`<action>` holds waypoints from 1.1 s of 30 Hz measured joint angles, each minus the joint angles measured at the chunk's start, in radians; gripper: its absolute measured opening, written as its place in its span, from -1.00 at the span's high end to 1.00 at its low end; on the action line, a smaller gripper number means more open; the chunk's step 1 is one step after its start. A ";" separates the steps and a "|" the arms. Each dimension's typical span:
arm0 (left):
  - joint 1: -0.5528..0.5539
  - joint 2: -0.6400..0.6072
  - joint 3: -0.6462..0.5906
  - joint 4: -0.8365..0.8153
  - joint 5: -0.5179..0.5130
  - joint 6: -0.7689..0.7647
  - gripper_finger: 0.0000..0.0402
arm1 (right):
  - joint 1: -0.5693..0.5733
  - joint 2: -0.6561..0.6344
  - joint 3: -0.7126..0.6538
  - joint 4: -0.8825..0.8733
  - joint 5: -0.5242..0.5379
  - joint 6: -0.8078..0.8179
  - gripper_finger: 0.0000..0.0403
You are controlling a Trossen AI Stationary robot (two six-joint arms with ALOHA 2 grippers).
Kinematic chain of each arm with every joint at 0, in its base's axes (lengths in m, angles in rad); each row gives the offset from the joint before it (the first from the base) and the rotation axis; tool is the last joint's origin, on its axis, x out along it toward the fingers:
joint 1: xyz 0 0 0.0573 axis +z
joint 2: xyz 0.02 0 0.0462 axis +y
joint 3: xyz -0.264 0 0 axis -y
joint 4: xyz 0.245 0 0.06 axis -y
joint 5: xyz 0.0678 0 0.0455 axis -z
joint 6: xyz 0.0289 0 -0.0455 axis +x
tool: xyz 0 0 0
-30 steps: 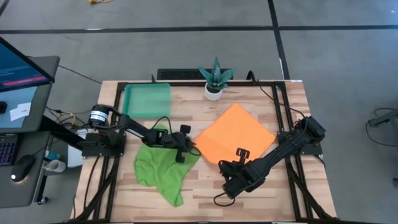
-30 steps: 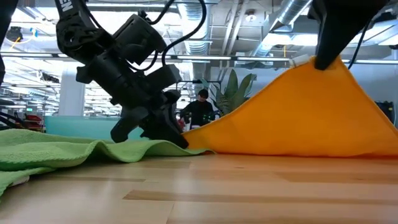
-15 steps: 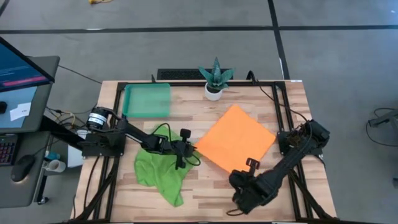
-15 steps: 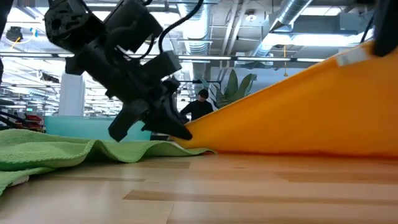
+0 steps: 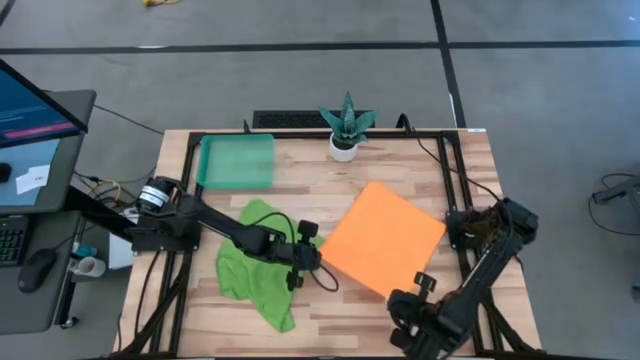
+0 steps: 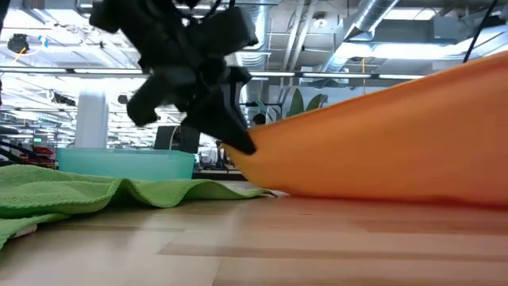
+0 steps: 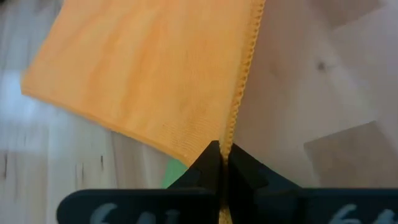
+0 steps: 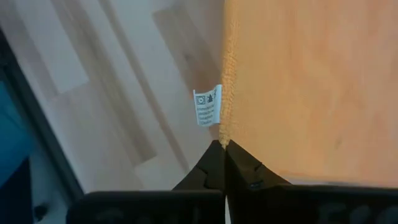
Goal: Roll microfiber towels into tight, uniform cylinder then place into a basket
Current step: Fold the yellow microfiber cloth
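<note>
Wooden slatted desk (image 5: 400,170) on a black frame, grey floor around it, monitor off the 9 o'clock side. Orange towel (image 5: 384,238) is held stretched and mostly flat between both arms, right of desk centre. Left end effector (image 5: 308,262) is clamped on its corner at the towel's 8 o'clock; the left wrist view shows both dark fingers (image 7: 208,165) pressed together on the stitched hem. Right end effector (image 5: 415,293) is clamped on the corner at the towel's 5 o'clock, near the desk's front edge; the right wrist view shows fingers (image 8: 214,163) pinched on the edge, with the white tag (image 8: 207,107) just beside the grip. In the low view the orange towel (image 6: 381,143) hangs lifted off the desk, sagging toward the wood. Green towel (image 5: 255,268) lies crumpled at desk 8 o'clock, under the left arm, flat on the wood in the low view (image 6: 95,191). Basket (image 5: 237,161) sits at desk 11 o'clock, just behind the green towel and well apart from the orange one. Small potted plant (image 5: 345,125) stands at desk 12 o'clock by the back edge.
</note>
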 joint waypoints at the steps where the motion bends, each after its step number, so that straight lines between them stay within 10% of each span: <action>1: -0.006 0.000 0.013 -0.014 0.000 0.000 1.00 | 0.009 0.000 0.000 0.000 -0.003 0.016 0.93; 33: -0.187 0.000 0.321 -0.576 -0.142 -0.094 1.00 | 0.093 0.000 0.000 0.088 0.003 0.144 0.95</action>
